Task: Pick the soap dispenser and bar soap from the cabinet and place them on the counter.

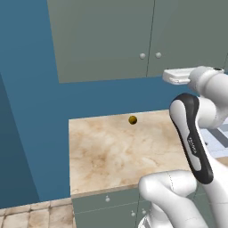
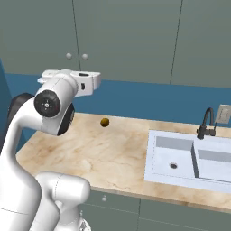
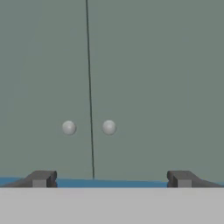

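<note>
Nothing is yet achieved: the cabinet (image 3: 131, 65) is faced shut ahead of the empty, spread-apart claw (image 3: 111, 178), both knobs (image 3: 68, 127) untouched.

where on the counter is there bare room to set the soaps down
The counter is bare from its left edge to the sink, forward of the small yellow ball near the wall. The right end is taken up by the sink and faucet.

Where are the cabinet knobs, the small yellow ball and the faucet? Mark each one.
cabinet knobs (image 3: 68, 127): hand view, on the left knob's round face.
yellow ball (image 1: 132, 120): left base view, its centre, on the counter.
faucet (image 2: 207, 121): right base view, on the dark curved neck.
</note>
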You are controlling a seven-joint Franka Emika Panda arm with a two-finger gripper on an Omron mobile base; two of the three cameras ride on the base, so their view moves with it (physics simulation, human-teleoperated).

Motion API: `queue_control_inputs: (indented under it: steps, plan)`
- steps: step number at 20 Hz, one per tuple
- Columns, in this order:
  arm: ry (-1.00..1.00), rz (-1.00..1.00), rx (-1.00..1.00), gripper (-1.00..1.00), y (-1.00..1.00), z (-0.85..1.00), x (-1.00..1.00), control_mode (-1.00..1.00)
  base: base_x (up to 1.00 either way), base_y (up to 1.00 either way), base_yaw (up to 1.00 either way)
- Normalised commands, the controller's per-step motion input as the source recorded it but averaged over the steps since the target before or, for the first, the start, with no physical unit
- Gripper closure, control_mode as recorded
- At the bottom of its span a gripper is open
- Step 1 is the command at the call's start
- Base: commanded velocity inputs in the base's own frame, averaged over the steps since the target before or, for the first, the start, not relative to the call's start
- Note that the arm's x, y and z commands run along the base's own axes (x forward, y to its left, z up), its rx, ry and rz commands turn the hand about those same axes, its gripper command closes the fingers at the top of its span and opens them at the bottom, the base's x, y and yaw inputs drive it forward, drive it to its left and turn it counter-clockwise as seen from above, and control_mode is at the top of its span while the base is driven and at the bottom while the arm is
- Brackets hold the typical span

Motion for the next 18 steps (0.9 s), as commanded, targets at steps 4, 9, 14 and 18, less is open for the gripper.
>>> queue_control_inputs:
  steps: [4, 9, 14, 18]
  plan:
    - [-0.04, 0.00, 0.00, -1.00, 0.00, 0.07, 0.03, -1.00, 0.00, 0.00, 0.00]
    - [-0.04, 0.00, 0.00, -1.00, 0.00, 0.06, 0.06, -1.00, 0.00, 0.00, 0.00]
    - [-0.07, 0.00, 0.00, -1.00, 0.00, 0.01, 0.05, -1.00, 0.00, 0.00, 0.00]
    - [-0.08, 0.00, 0.00, -1.00, 0.05, 0.00, 0.03, -1.00, 0.00, 0.00, 0.00]
